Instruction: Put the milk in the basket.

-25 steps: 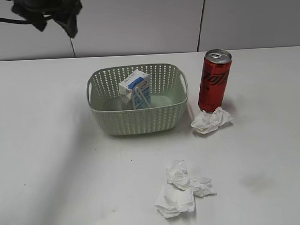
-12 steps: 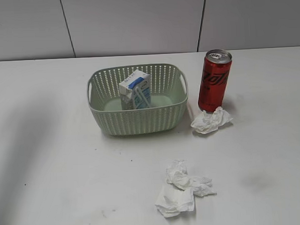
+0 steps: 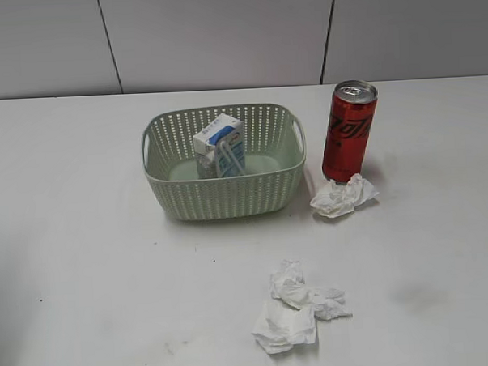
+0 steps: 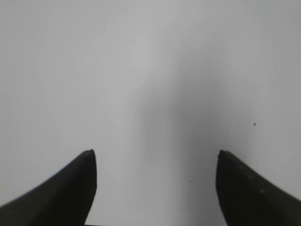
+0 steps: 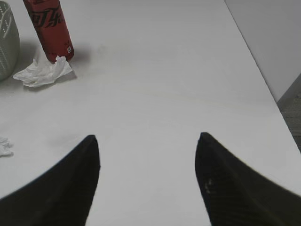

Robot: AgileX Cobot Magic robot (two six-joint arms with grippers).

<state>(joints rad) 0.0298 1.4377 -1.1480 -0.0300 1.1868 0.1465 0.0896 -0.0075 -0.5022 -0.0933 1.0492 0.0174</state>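
Exterior view: milk (image 3: 220,146) standing upright inside the basket (image 3: 226,196), near its middle, flat top not rising above the back rim, long axis vertical, blue markings facing forward. Judged from this, task as good as finished; nothing left to carry, so no approach to plan beyond keeping clear. To the right of the basket, a red can (image 3: 349,130) upright, close to the basket but apart from it, with a crumpled tissue (image 3: 342,196) touching its base. Further toward the front of the basket, well apart, a second heap of tissues (image 3: 295,305) lying on the table (image 3: 85,263). No arm or gripper showing in this view. Left wrist view: left gripper (image 4: 155,157) wide open, nothing between its tips, only bare table beneath; basket not in sight, so bearing to the milk cannot be told from there. Right wrist view: right gripper (image 5: 148,141) likewise spread and empty, off beyond the can on the side away from the basket, basket edge (image 5: 8,44) just visible far left past the can (image 5: 49,28). Which arm sits nearer the milk: cannot be told.
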